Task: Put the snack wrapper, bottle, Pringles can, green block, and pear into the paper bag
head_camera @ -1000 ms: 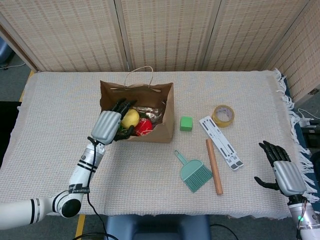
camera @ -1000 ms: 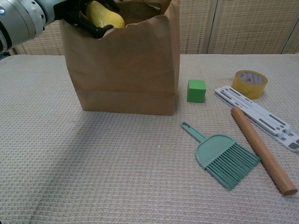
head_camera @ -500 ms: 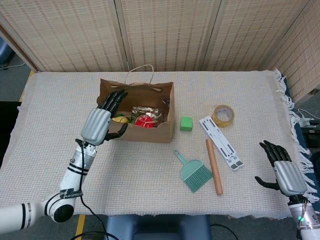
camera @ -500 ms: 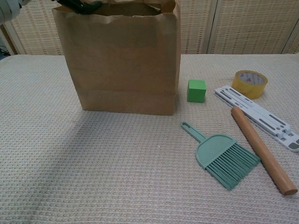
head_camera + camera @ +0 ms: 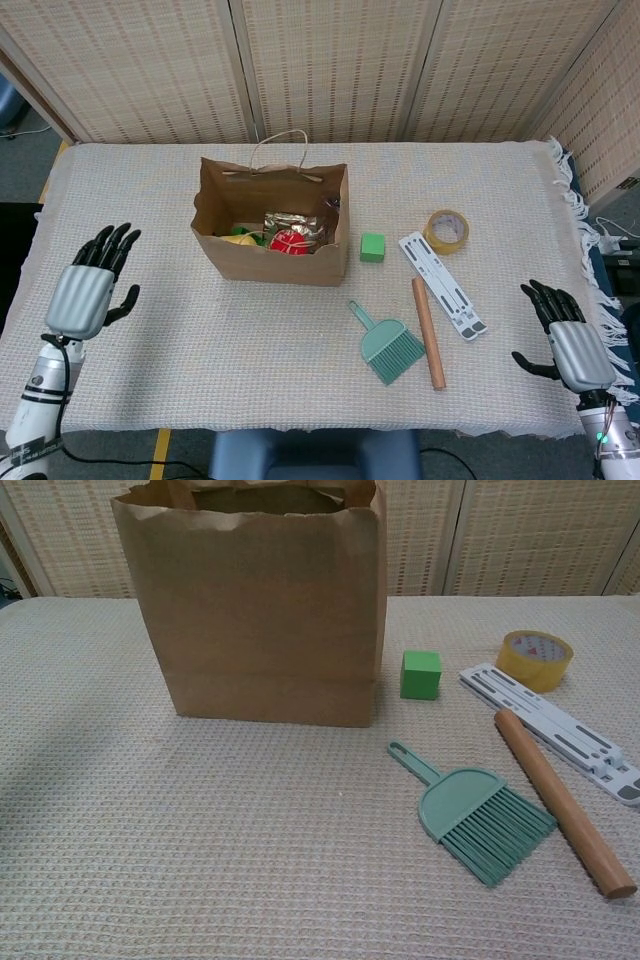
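The brown paper bag (image 5: 270, 262) (image 5: 262, 630) stands upright on the table. Inside it the head view shows the yellow pear (image 5: 237, 238), a red can top (image 5: 289, 241) and a shiny snack wrapper (image 5: 291, 221). No bottle can be made out. The green block (image 5: 372, 246) (image 5: 420, 673) sits on the cloth just right of the bag. My left hand (image 5: 88, 288) hovers far left of the bag, fingers spread, holding nothing. My right hand (image 5: 566, 340) is near the table's front right corner, fingers apart and empty.
A green hand brush (image 5: 387, 345) (image 5: 470, 814), a wooden rod (image 5: 428, 332) (image 5: 560, 799), a white slotted bracket (image 5: 442, 284) (image 5: 552, 730) and a roll of yellow tape (image 5: 446, 231) (image 5: 535, 659) lie right of the block. Woven screens stand behind the table.
My left hand let the pear go into the bag, then lifted out and swung far left toward the table's edge. The right hand stayed put.
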`<state>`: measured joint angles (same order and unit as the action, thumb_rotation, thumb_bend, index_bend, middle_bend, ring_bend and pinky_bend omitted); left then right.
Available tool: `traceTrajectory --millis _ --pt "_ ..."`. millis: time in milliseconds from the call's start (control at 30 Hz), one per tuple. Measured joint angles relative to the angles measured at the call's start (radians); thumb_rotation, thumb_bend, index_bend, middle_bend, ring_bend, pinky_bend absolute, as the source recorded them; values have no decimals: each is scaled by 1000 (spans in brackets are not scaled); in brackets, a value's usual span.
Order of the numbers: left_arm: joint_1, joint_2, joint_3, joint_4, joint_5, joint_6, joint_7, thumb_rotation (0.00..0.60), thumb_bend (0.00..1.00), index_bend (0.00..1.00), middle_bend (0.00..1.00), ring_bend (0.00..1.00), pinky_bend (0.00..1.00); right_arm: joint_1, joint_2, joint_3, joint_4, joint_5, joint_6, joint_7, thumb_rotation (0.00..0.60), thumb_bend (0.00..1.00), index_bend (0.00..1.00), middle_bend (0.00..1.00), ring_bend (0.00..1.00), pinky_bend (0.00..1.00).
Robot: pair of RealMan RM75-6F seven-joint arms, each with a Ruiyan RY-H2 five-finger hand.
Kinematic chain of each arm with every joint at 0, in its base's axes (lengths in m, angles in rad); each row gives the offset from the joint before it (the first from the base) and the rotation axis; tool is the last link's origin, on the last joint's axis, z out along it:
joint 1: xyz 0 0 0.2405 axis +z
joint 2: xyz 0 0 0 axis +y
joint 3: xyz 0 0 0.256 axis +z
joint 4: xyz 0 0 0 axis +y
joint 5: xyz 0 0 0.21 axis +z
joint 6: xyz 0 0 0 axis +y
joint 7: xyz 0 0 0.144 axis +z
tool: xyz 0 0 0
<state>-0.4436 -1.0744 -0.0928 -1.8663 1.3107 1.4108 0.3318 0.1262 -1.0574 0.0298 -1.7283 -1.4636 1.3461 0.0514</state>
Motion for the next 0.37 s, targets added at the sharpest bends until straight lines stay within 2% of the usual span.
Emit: traceTrajectory --millis 133,367 --pt "121 8 85 28 24 62 -36 600 425 0 0 0 108 0 -6 1 7 -1 5 -19 600 114 0 0 0 0" --pt "236 -45 150 227 118 175 -76 600 419 0 0 0 74 -1 -19 6 24 -1 16 -46 600 114 0 0 0 0"
